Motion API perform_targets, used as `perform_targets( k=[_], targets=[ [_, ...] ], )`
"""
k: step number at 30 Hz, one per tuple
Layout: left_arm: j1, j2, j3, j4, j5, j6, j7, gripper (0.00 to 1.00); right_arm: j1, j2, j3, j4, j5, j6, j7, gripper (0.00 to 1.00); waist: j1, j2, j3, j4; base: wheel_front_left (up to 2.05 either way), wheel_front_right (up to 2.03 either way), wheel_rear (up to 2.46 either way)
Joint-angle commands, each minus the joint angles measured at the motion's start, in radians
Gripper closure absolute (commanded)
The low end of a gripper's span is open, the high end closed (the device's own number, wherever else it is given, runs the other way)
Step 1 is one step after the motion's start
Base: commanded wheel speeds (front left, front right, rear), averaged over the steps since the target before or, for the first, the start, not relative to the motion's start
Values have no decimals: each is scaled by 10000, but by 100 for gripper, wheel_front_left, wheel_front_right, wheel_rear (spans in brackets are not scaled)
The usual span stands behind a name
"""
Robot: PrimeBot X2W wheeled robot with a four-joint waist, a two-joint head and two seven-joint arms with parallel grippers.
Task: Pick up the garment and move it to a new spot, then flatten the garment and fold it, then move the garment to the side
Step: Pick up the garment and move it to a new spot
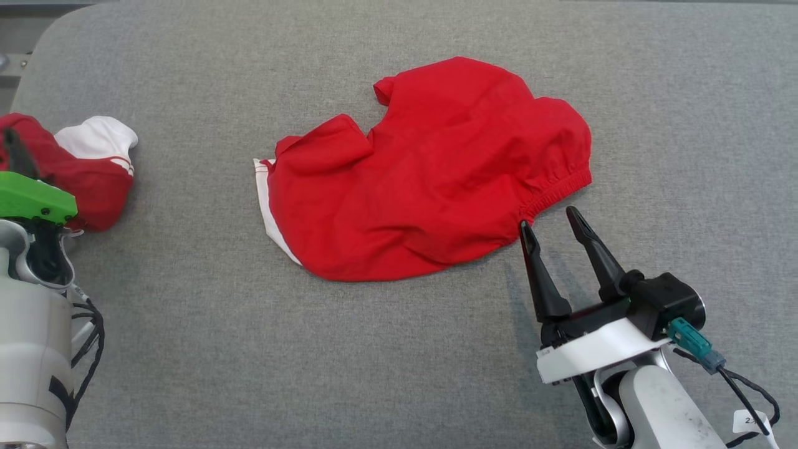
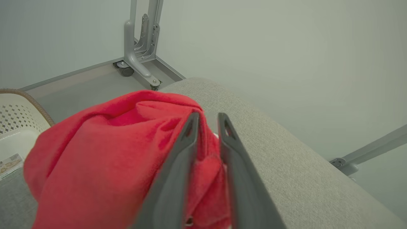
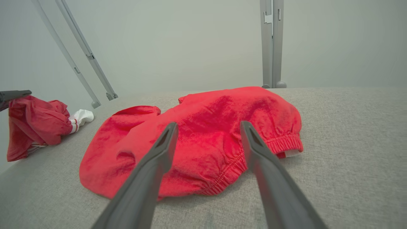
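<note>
Grey counter (image 1: 187, 343) carries the red shorts (image 1: 430, 174), waistband (image 1: 555, 185) just ahead of the wide-open right hand (image 1: 547, 216), placed for pickup; left hand (image 2: 208, 115) straddles a bunched red-and-white garment (image 2: 95, 152), jaws narrowly parted, grip cannot be told

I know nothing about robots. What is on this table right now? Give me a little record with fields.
Surface: grey padded table
Centre: red garment, spread out but wrinkled, elastic waistband on its right side
Far left: bunched red and white garment
Right gripper: open, fingertips at the waistband, nothing held
Left gripper: at the bunched garment, fingers slightly apart with red cloth between them; grip unclear
</note>
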Motion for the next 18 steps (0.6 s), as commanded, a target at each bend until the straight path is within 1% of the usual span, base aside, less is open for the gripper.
perform_targets(
  k=[1, 4, 6, 8, 13, 18],
  targets=[
    [189, -58, 3, -102, -75, -117, -85, 0, 41, -19, 17, -16, 54, -10, 11, 0, 0, 0, -225, -94, 0, 0, 0],
    [458, -148, -58, -714, 173, -291, -206, 0, 220, -21, 58, -137, 199, -10, 9, 0, 0, 0, -628, -165, 0, 0, 0],
    [804, -88, 189, -1636, 518, -316, -219, 0, 352, -21, 100, -240, 272, -10, 11, 0, 0, 0, -905, -217, 0, 0, 0],
    [1450, -191, 543, -2744, 1110, -286, -203, 0, 456, -21, 113, -288, 266, -10, 11, 0, 0, 0, -1200, -301, 0, 0, 0],
    [3512, -904, 1423, -5577, 2937, 12, -202, 0, 759, -21, -74, -401, 333, -10, 11, 0, 0, 0, -1961, -619, 0, 0, 0],
    [5857, -1999, 1911, -7822, 4295, -113, -202, 0, 1167, -19, -338, -345, 303, -10, 11, 0, 0, 0, -2643, -909, 0, 0, 0]
  ],
)
